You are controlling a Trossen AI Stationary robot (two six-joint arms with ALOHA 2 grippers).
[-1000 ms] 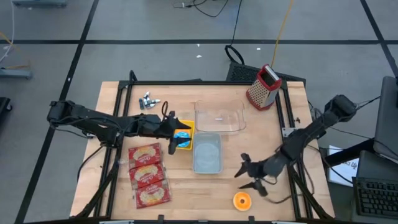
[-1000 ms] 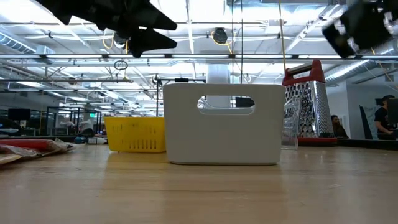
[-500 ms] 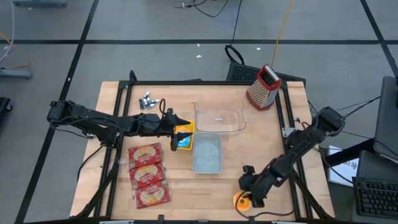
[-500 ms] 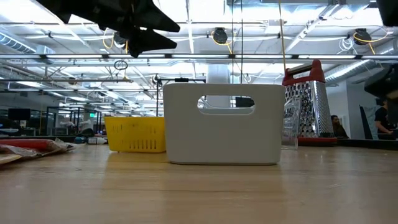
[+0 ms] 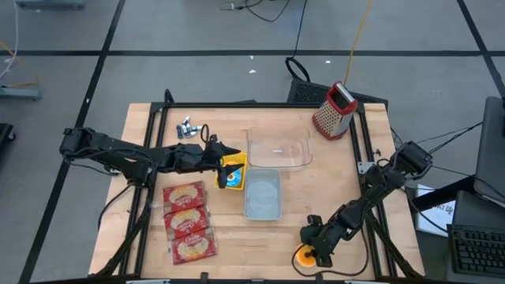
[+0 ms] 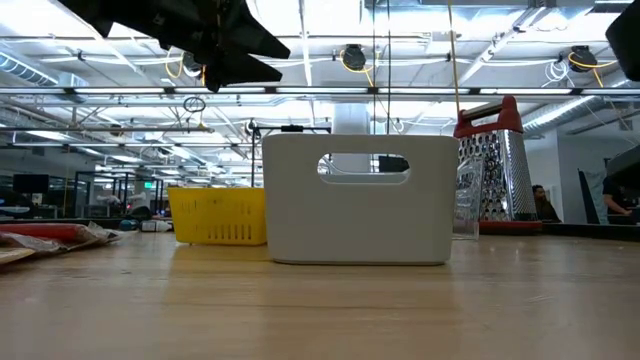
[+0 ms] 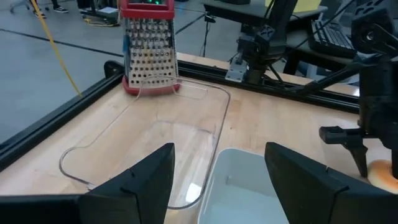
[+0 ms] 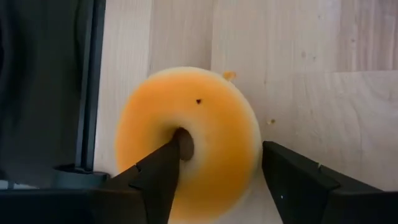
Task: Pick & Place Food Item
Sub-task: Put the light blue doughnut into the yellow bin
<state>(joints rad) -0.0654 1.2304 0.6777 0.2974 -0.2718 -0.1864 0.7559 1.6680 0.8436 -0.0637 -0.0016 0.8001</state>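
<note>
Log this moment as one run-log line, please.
phase: reaching for food | right gripper: open, straddling orange donut at table's near edge | left gripper: open, hovering by yellow basket | white bin: no food visible

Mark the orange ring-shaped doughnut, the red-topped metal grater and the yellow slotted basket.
orange ring-shaped doughnut (image 8: 214,134): right wrist view, glazed top.
red-topped metal grater (image 5: 332,112): high view, metal face.
yellow slotted basket (image 6: 217,216): low view, front wall.

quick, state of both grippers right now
left gripper: open, empty, hovering above the yellow basket.
right gripper: open, holding nothing, down at the orange donut, one finger in its hole.
</note>
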